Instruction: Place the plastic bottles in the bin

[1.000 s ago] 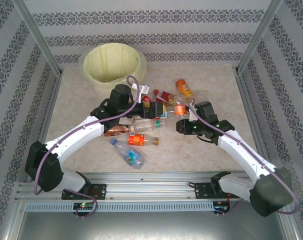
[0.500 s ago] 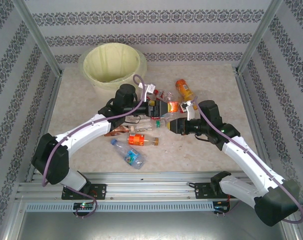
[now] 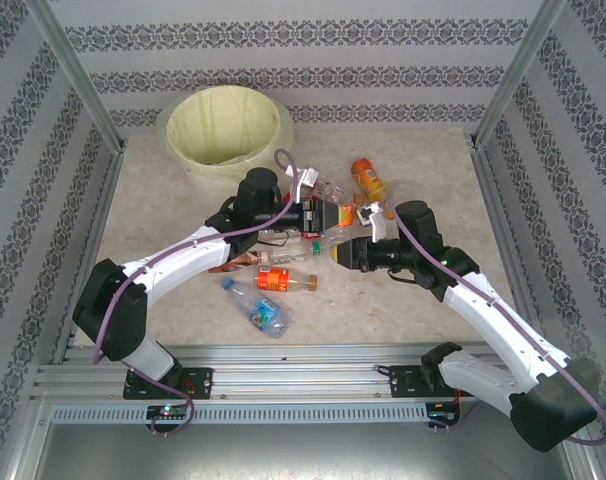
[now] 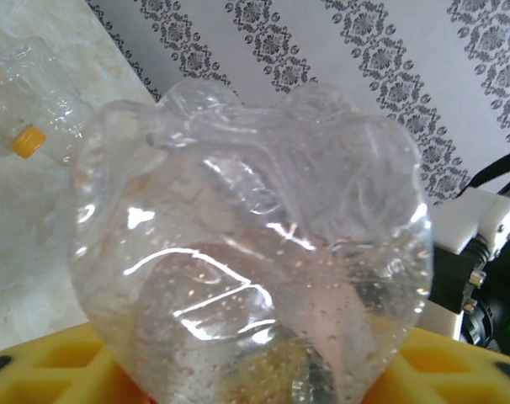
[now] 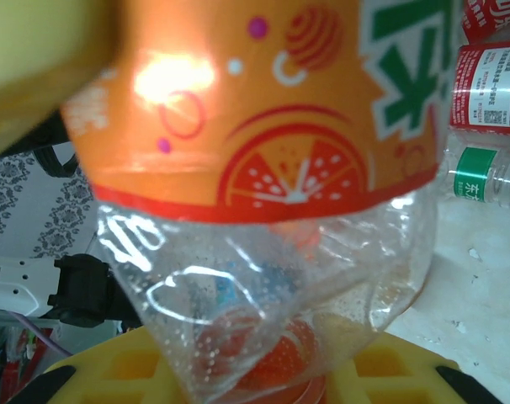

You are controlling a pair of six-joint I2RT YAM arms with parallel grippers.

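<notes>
A crumpled clear bottle (image 4: pixel 255 252) sits between the yellow fingers (image 4: pixel 45 370) of my left gripper (image 4: pixel 255 379), which is shut on it. In the top view the left gripper (image 3: pixel 316 214) is above the middle of the bottle pile. My right gripper (image 5: pixel 263 383) is shut on the capped end of an orange-labelled bottle (image 5: pixel 263 109), and in the top view it (image 3: pixel 343 250) is just right of the pile. The cream bin (image 3: pixel 279 128) with its pale yellow liner stands at the back left, apart from both grippers.
Loose bottles lie on the table: an orange-labelled one (image 3: pixel 285 281), a blue-labelled one (image 3: pixel 264 311), a brown one (image 3: pixel 233 262), an orange one (image 3: pixel 368 178). Red- and green-labelled bottles (image 5: pixel 491 76) lie beside the right gripper. Metal frame posts and patterned walls close in the sides.
My left gripper has reached right, high above the pile, and closed from wide open onto the clear bottle. The right gripper has shifted left, still holding its bottle.
</notes>
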